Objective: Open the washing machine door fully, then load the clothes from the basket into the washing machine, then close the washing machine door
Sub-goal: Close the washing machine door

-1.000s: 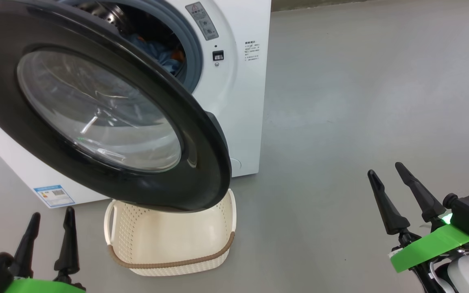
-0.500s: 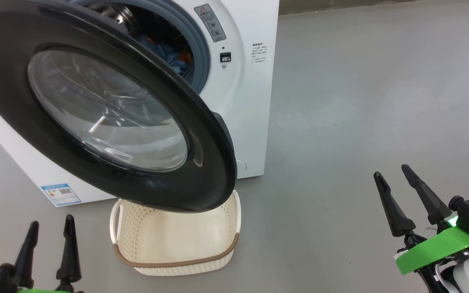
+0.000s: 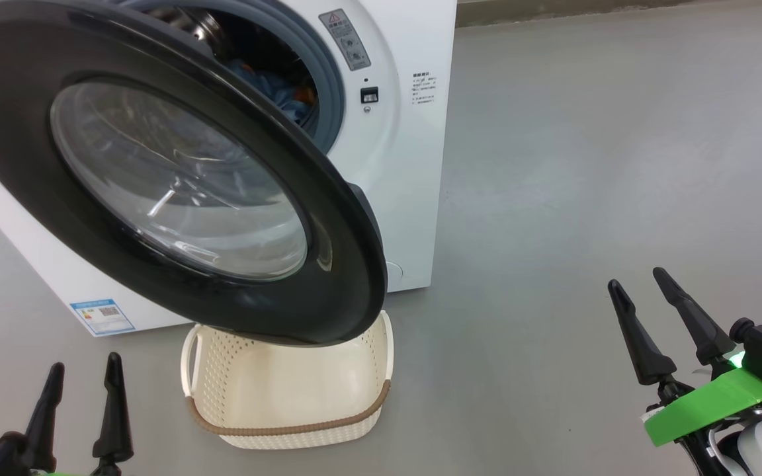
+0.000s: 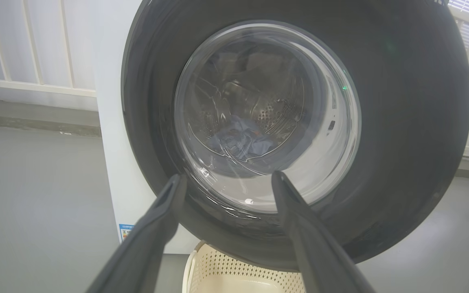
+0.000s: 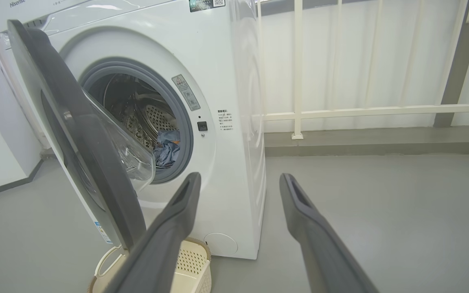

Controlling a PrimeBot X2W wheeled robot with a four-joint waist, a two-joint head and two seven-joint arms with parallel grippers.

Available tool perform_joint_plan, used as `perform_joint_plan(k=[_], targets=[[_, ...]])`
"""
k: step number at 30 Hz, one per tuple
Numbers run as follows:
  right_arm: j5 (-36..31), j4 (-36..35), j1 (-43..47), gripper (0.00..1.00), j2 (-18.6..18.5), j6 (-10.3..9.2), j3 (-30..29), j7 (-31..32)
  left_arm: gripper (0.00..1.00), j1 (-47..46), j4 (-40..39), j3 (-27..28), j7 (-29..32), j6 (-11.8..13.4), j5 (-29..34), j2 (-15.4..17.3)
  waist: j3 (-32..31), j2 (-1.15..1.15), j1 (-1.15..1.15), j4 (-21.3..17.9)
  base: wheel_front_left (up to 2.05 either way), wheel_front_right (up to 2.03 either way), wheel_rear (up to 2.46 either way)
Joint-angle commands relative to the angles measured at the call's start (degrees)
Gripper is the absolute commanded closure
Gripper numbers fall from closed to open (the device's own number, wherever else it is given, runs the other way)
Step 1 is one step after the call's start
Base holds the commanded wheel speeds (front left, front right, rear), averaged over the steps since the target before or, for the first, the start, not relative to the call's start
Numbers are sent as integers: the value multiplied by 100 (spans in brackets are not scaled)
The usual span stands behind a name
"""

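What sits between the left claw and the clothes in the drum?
The washing machine door: the left wrist view shows the clothes through its glass, beyond the left gripper.

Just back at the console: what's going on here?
Neither arm is handling anything: the left gripper and right gripper hang open and empty. Light blue clothes lie inside the big white washing machine. The cream perforated plastic basket looks empty. The round black-rimmed glass door stands partly open, not yet closed.
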Motion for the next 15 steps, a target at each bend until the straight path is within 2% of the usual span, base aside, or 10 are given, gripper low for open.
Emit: perform_joint_plan(k=[1, 10, 11, 12, 14, 15], targets=[[1, -137, -15, 0, -154, 25, 71, -46, 0, -126, -81, 235, -59, -37, 84, 88, -3, 0, 0, 1, 0, 0, 0], [25, -128, -35, 0, -180, 25, 114, -46, 0, -115, -57, 297, -59, -108, 91, 12, -7, 0, 0, 21, 0, 0, 0], [33, -127, -37, 14, -188, 25, 130, -46, 0, -112, -56, 303, -59, -119, 89, 9, -4, 0, 0, 30, 0, 0, 0], [39, -124, -39, 45, -196, 25, 142, -46, 0, -111, -56, 311, -59, -129, 86, 6, -1, 0, 0, 40, 0, 0, 0], [53, -121, -49, 91, -207, 25, 162, -46, 0, -115, -52, 327, -59, -146, 81, -8, 4, 0, 0, 63, 0, 0, 0], [60, -120, -61, 100, -215, 25, 183, -46, 0, -116, -51, 334, -59, -154, 80, -15, 7, 0, 0, 76, 0, 0, 0]])
